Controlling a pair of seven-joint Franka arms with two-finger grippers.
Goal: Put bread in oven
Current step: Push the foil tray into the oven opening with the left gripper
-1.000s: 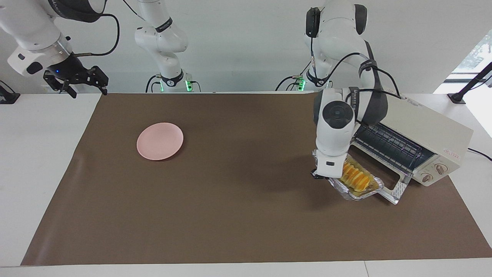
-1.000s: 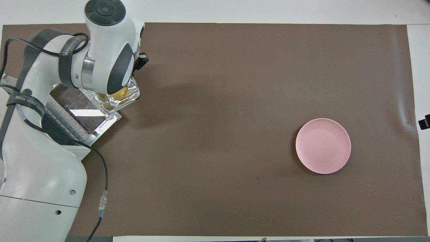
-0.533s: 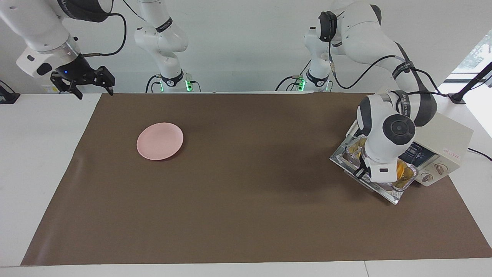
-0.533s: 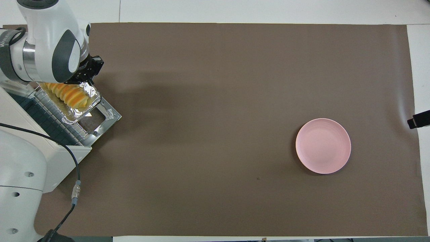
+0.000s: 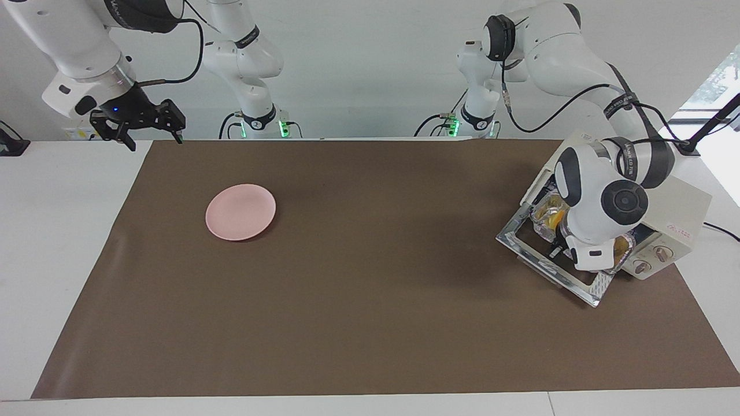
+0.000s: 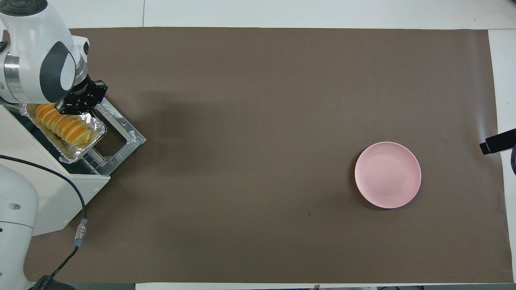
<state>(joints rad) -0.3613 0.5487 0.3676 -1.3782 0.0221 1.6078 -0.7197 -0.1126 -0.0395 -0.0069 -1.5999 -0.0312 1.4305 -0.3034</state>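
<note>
The cream-white oven [image 5: 676, 214] stands at the left arm's end of the table, and its body also shows in the overhead view [image 6: 44, 181]. Its glass door [image 5: 543, 263] lies open and flat [image 6: 123, 131]. The yellow-orange bread [image 6: 62, 127] lies in a silver foil tray [image 6: 82, 146]. The tray sits partly inside the oven's mouth over the wire rack. My left gripper [image 6: 80, 109] is shut on the tray's rim at its outer end. In the facing view the left wrist hides most of the bread [image 5: 552, 217]. My right gripper [image 5: 139, 128] waits, open and empty.
A round pink plate [image 5: 240, 211] lies on the brown mat [image 5: 358, 277] toward the right arm's end and shows in the overhead view [image 6: 388, 175]. The right gripper hangs over the white table top beside the middle of the mat's right edge in the overhead view.
The left gripper has carried the foil tray with the bread from over the open door's outer edge into the oven's mouth. The right gripper has drifted slightly toward the mat.
</note>
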